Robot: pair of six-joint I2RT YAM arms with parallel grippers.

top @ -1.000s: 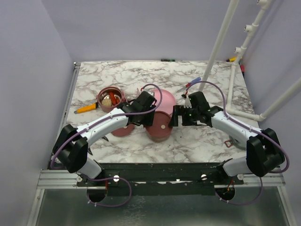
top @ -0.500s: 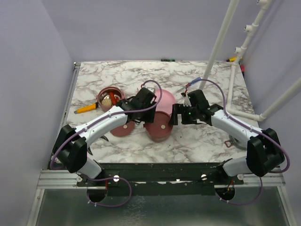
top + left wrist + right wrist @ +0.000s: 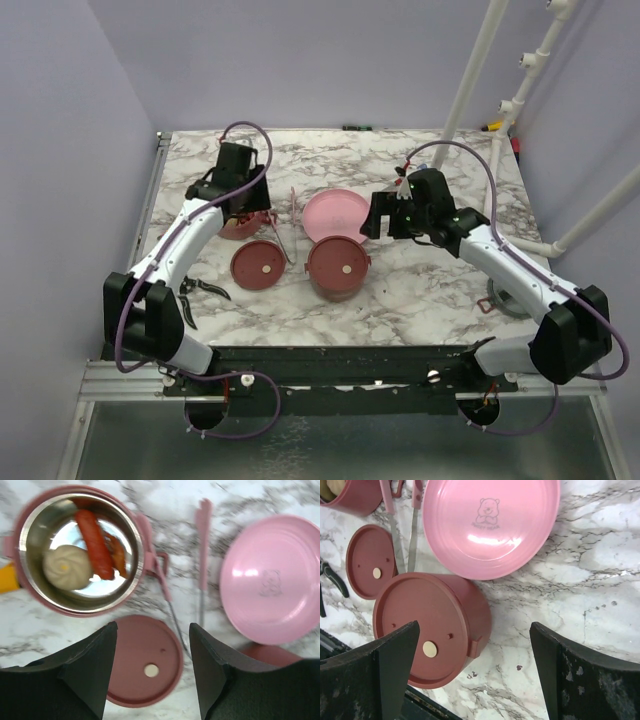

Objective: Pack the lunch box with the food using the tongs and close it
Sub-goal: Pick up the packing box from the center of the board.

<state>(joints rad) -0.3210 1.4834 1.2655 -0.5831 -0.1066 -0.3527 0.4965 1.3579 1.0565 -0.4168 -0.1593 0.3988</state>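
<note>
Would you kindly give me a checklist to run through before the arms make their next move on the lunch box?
1. Left claw open, empty: ok.
2. Right claw open, empty: ok.
3. Tongs lying free on the table beside the plate: ok.
4. Sausage and bun inside the open tier: ok.
5. Open tier covered: not ok; loose lid lies on the table.
6. Second tier lidded: ok.
</note>
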